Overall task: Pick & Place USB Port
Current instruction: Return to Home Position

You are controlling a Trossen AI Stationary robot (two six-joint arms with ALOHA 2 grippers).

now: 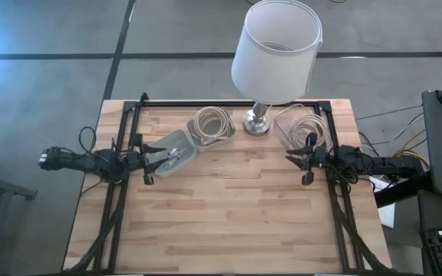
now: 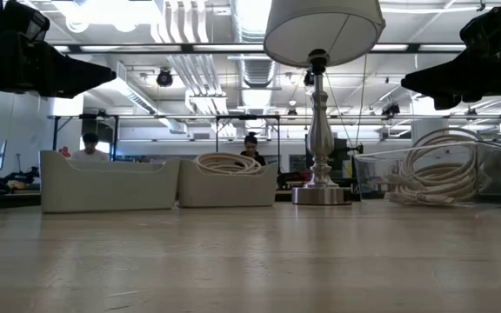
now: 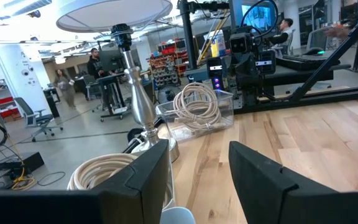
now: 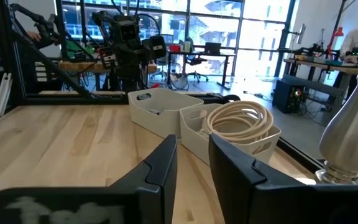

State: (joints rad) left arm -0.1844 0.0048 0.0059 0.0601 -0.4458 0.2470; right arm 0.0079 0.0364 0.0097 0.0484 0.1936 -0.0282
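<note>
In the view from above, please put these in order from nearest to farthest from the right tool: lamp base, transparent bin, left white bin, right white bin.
1. Transparent bin, just behind the right tool.
2. Lamp base, at the back centre.
3. Right white bin, beyond the lamp base.
4. Left white bin, farthest across the table.

Lamp (image 2: pixel 320 139) upright on wooden table (image 2: pixel 250 261). Just left of lamp, white bin (image 2: pixel 233 188) with coiled light brown cable (image 2: pixel 229 163); farther left, second white bin (image 2: pixel 107 186). Right of lamp, transparent bin (image 2: pixel 372 178) holding more coils (image 2: pixel 442 174). High on either side of lamp, left arm (image 2: pixel 33 61) and right arm (image 2: pixel 481 61).
</note>
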